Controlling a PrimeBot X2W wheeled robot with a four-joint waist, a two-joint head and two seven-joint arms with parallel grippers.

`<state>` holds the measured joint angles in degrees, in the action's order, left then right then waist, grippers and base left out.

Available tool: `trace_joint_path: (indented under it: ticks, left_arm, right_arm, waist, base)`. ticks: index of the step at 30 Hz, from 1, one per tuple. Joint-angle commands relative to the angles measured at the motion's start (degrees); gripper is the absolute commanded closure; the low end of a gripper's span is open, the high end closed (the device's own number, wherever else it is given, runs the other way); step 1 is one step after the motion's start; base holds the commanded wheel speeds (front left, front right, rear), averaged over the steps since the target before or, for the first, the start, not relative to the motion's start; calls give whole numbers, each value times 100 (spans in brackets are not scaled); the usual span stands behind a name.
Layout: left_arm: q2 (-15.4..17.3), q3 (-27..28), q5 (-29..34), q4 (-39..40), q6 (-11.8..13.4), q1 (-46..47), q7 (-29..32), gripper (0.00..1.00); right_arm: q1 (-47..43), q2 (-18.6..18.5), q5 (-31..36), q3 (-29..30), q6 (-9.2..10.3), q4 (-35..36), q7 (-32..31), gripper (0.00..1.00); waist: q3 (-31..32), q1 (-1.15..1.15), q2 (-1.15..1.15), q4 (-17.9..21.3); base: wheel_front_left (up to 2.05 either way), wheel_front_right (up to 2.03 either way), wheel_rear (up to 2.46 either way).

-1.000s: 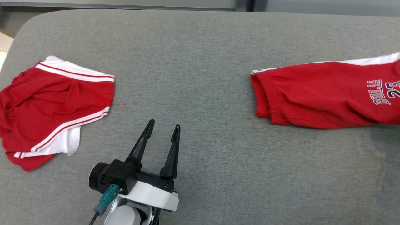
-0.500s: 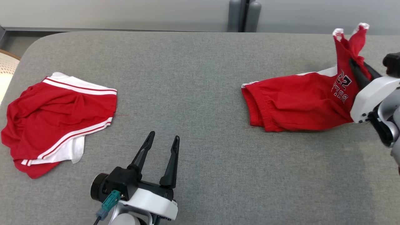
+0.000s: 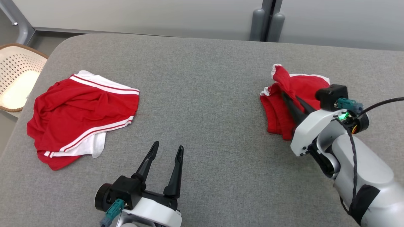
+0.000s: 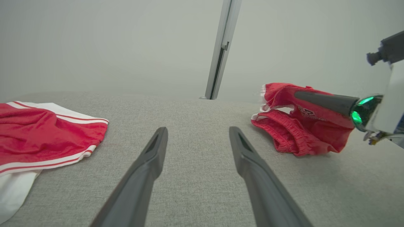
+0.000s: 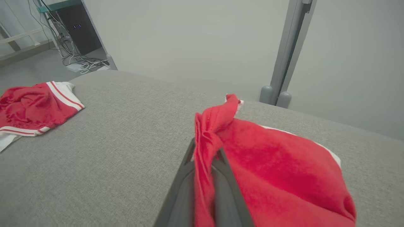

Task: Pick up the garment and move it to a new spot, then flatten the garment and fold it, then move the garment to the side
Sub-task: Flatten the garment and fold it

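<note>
The garment (image 3: 277,108) is red with white trim and lies bunched on the right of the grey padded table (image 3: 202,72). My right gripper (image 3: 285,96) is shut on a raised fold of the garment (image 5: 277,170), and red cloth drapes over its fingers (image 5: 221,189). From the left wrist view the garment (image 4: 293,138) sits at the right with a right finger (image 4: 322,99) across its top. My left gripper (image 3: 168,145) hovers open over bare table near the front, nothing between its fingers (image 4: 142,176).
A second red garment with white stripes (image 3: 82,113) lies crumpled at the table's left (image 4: 38,132) (image 5: 28,104). A pale perforated basket (image 3: 15,78) stands off the left edge. A grey post (image 3: 268,19) and wall rise behind the table.
The head camera has shifted. My right gripper has carried the garment's far end up and over to the left, so the long garment is now bunched. The left gripper stays open in place.
</note>
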<state>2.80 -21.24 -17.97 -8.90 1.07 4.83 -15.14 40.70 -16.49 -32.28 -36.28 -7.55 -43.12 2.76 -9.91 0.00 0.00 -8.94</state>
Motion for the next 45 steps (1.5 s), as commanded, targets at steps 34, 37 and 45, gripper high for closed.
trace_joint_path:
  ticks: [34, 37, 45]
  left_arm:
    - [19, 482, 126, 847, 116, -499, 0, 0]
    - [19, 444, 225, 911, 100, -550, 0, 0]
    - [19, 274, 319, 955, 103, -458, 0, 0]
  right_arm:
    - [-2822, -220, 744, 1461, 8, 2381, 1212, 0]
    - [-2683, -145, 1005, 1770, 8, 2315, 1239, 76]
    - [-1748, 18, 1425, 2129, 8, 1281, 1244, 100]
  waist:
    - [211, 0, 0, 316]
    - [235, 0, 0, 316]
    - [120, 0, 0, 192]
  base:
    - [0, 0, 0]
    - [0, 0, 0]
    - [0, 0, 0]
